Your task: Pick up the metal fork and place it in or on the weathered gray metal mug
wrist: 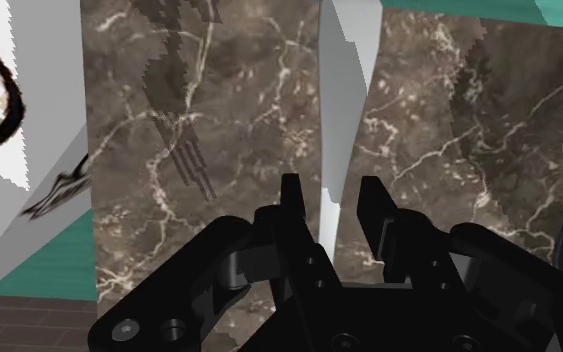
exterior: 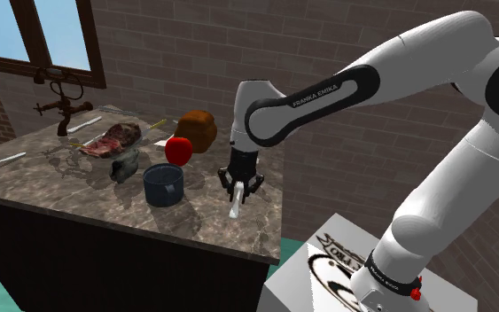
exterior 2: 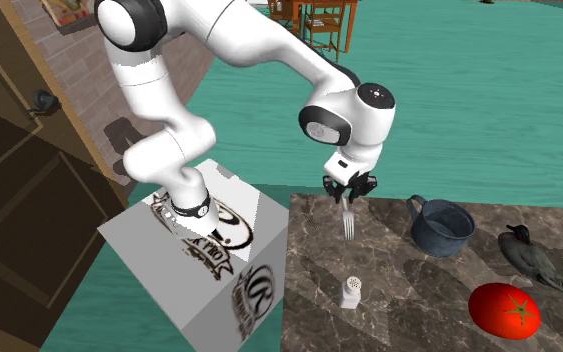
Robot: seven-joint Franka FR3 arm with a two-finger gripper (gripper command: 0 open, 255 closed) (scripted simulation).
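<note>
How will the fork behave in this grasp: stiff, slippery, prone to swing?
Probably stiff: the fork hangs straight below the gripper. Being thin and smooth-looking, pinched near one end, it may pivot or slip. Likely light, and slim enough for the mug.

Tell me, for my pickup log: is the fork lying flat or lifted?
Lifted: the fork hangs tines down, clasped in the hand, above the counter.

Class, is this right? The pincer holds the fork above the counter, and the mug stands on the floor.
No: the mug stands on the counter, as the second exterior view shows. The pincer does hold the fork above it.
</note>
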